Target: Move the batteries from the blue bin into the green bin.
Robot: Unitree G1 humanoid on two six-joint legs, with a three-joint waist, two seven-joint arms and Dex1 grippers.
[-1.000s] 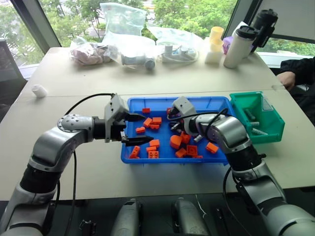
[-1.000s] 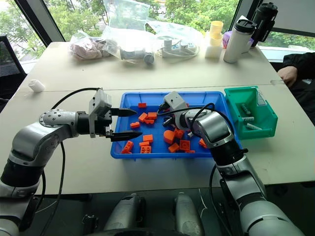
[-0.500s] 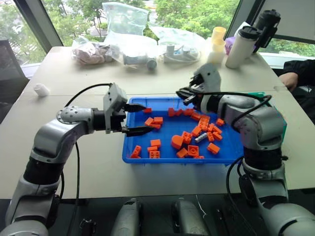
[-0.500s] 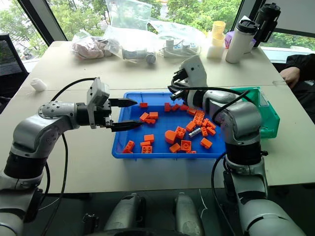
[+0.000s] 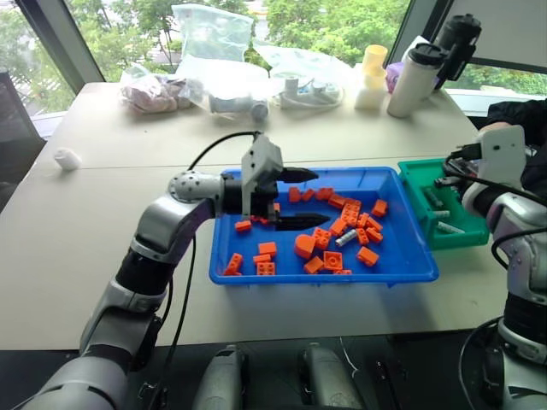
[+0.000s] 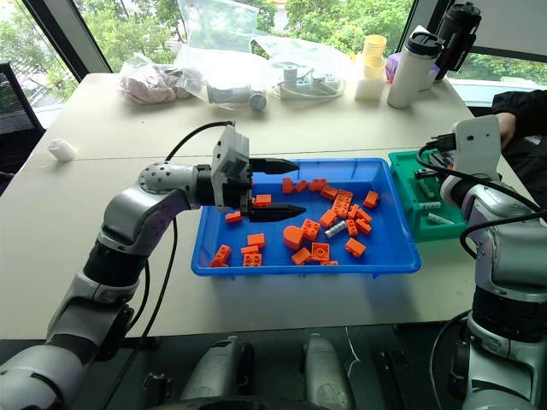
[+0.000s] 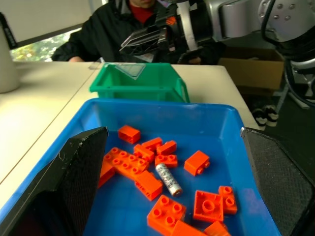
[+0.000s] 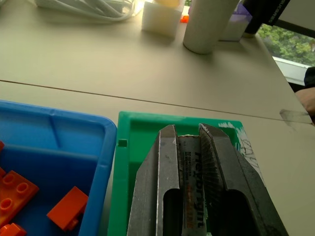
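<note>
Your right gripper [image 8: 187, 147] is clamped on one of the batteries [image 8: 191, 187], poised above the green bin [image 8: 142, 132] at the right edge of the head frames. Your left gripper [image 6: 286, 186] hangs wide open and empty over the blue bin [image 6: 402, 256] at mid-frame.

One battery [image 7: 168, 179] lies loose among the orange bricks [image 7: 129, 164] near the middle of the blue bin; a few more [image 5: 444, 227] rest in the green bin already, though the exact count is hard to make out.

The risk now is the drop — release too close to the rim and the cell could bounce off onto the table [image 5: 85, 222] or roll back into the blue bin, which sits just beside. Judged from the wrist view, you look centred enough over the opening, but the bin is narrow.

For the next pick, bricks crowd the remaining battery on both sides — an open left gripper coming down could catch a brick along with it.

At the top of the frame stand plastic bags [image 5: 214, 60], a white tumbler [image 5: 414, 79] and a yellow cup [image 5: 374, 58]. A person's hand [image 5: 494, 128] rests at far right, just beyond the green bin — keep clear.
</note>
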